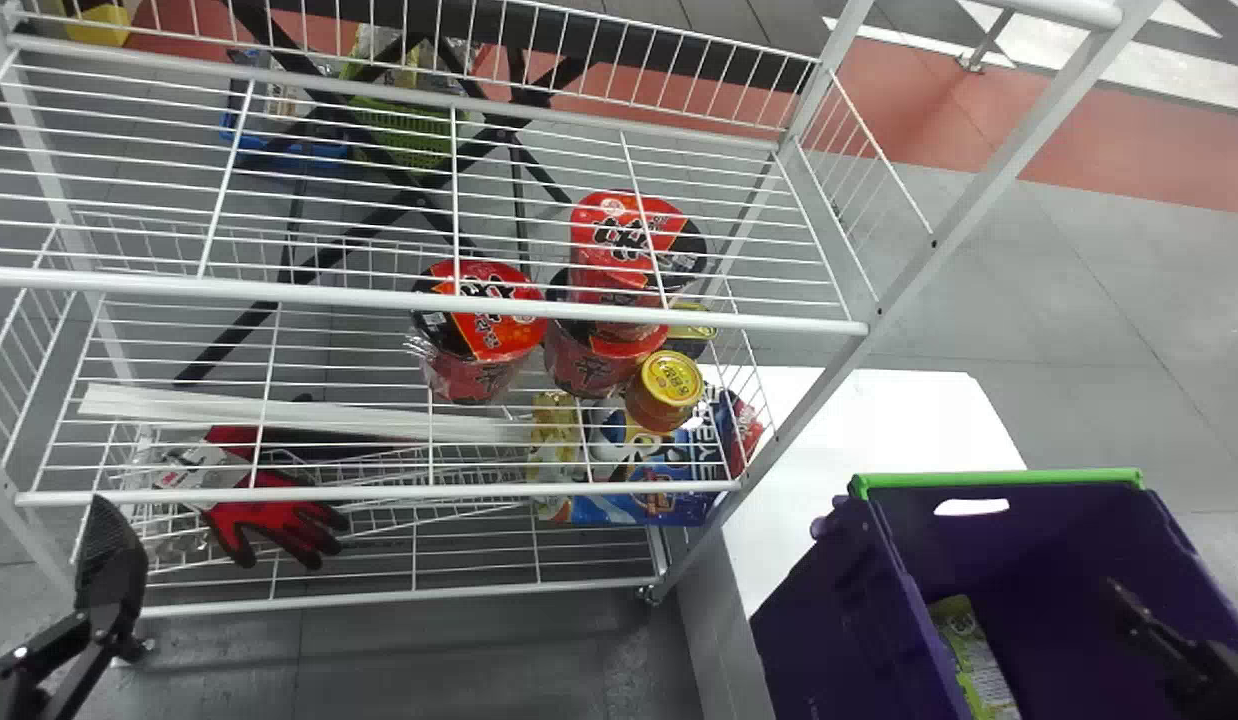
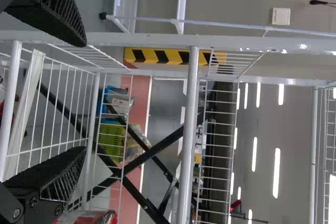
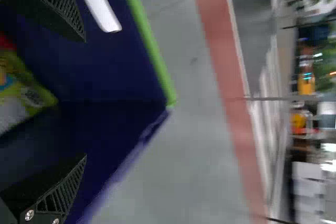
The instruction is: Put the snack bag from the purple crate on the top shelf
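Note:
The purple crate (image 1: pixel 819 600) with a green rim stands at the lower right in the head view. Inside, against its left wall, lies the green-yellow snack bag (image 1: pixel 972 655). My right gripper (image 1: pixel 1129 610) is at the crate's right part, apart from the bag. In the right wrist view, that gripper (image 3: pixel 81 98) is open, and the snack bag (image 3: pixel 23 93) lies deeper in the crate (image 3: pixel 105 72). My left gripper (image 1: pixel 109 570) is parked at the shelf's lower left; in the left wrist view it (image 2: pixel 81 98) is open and holds nothing. The top shelf (image 1: pixel 539 312) is white wire.
Red noodle cups (image 1: pixel 484 320) and a yellow-lidded can (image 1: pixel 667 388) are on the rack, above blue and yellow packs (image 1: pixel 639 480). Red gloves (image 1: pixel 279 520) lie at lower left. A white table (image 1: pixel 879 420) stands between rack and crate; the rack's slanting post (image 1: pixel 909 270) borders it.

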